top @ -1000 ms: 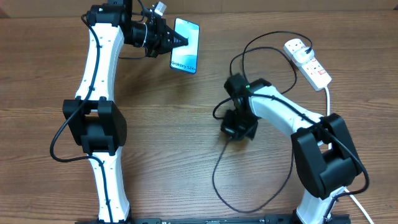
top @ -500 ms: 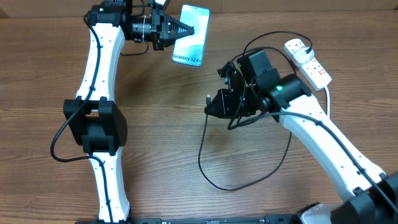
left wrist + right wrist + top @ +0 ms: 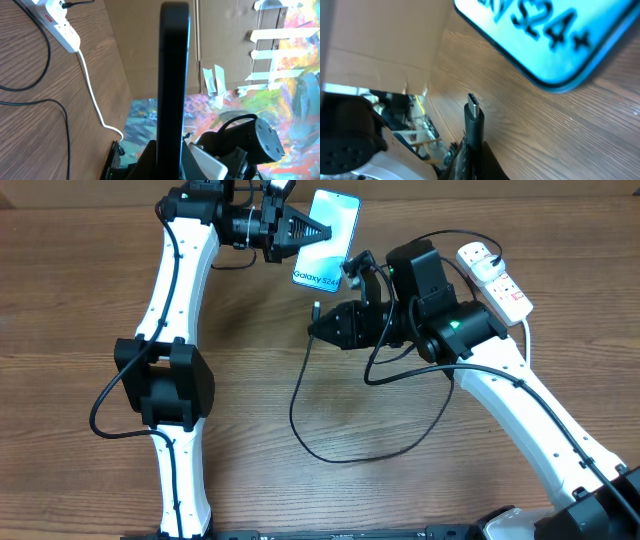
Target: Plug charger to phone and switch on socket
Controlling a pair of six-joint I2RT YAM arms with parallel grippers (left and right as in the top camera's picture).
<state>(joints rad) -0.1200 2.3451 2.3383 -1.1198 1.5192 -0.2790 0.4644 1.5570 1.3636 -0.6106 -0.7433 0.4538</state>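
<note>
The phone [image 3: 330, 240], with its light blue screen, hangs tilted above the table's far middle, and my left gripper [image 3: 312, 232] is shut on its left edge. In the left wrist view the phone [image 3: 174, 75] stands edge-on between the fingers. My right gripper [image 3: 322, 327] is shut on the charger's connector end [image 3: 316, 310], just below and left of the phone's bottom edge. In the right wrist view the connector tip [image 3: 474, 112] points up towards the phone [image 3: 555, 35], a short gap apart. The socket [image 3: 493, 278] lies at the far right with the black plug in it.
The black cable [image 3: 330, 450] loops across the table's middle and back to the socket. The thick white cord [image 3: 528, 340] runs down the right side, and also shows in the left wrist view [image 3: 92, 90]. A cardboard wall borders the far edge.
My left gripper has carried the phone right and slightly up. The right arm has swung up and left, lifting the connector off the table to just below the phone.
</note>
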